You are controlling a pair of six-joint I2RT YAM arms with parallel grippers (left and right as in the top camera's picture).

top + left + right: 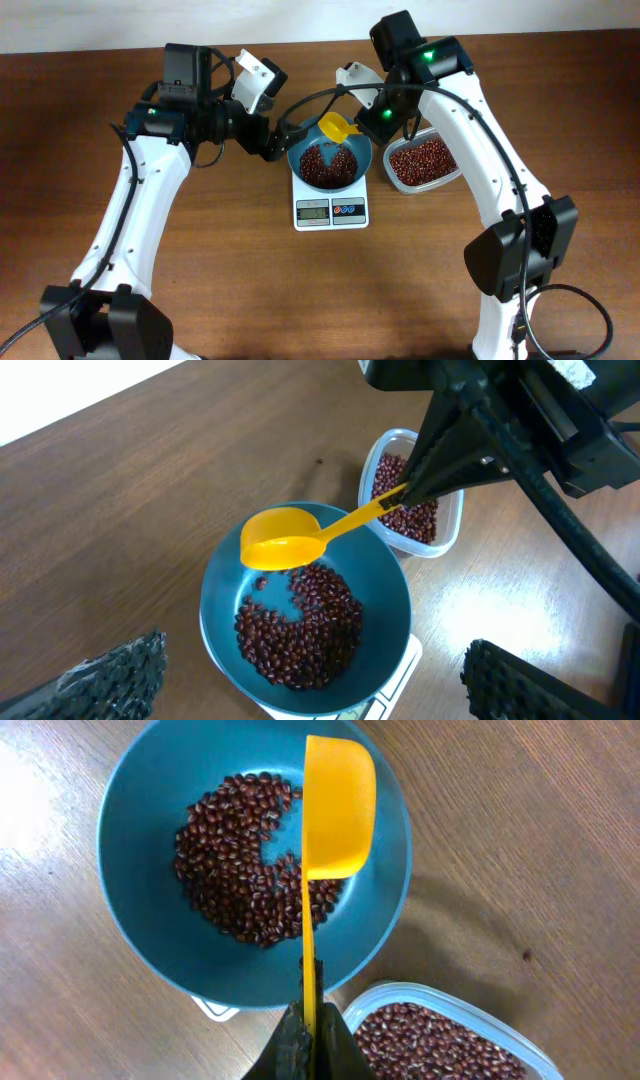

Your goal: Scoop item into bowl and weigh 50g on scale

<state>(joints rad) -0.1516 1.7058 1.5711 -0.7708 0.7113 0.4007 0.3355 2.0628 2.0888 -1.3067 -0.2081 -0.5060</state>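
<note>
Scoop over the scale: the right claw (pixel 308 1025), clamped shut on the handle of a yellow scoop (pixel 338 810), holds it above the teal bowl (pixel 140 790). The scoop's long axis runs across the rim, cup end toward the left arm. Red-brown beans (pixel 235 860) lie in the bowl, which sits on the white scale (pixel 331 211). The left claw (pixel 277 143) gapes wide, empty, just beside the bowl. A clear container (pixel 392 434) of beans stands on the brown wooden surface (pixel 230 250), backed by a white wall (pixel 100 20).
</note>
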